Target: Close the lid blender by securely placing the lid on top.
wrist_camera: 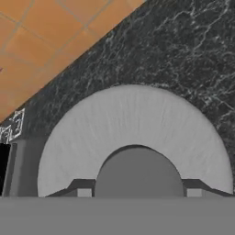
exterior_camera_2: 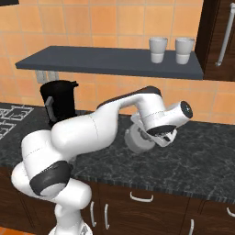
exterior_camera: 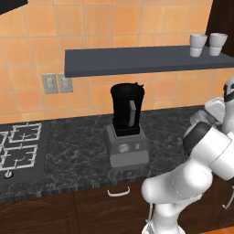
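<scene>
Carrying step: jaws clamped on the lid knob, lifted off table; next, swing left over blender.

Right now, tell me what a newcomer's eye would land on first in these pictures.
First the white arm, bent low over the dark counter, its gripper shut on the knob of the round grey lid. Next the blender, standing open-topped on the counter left of the arm, apart from the lid. Then two white cups on the grey shelf above.
</scene>
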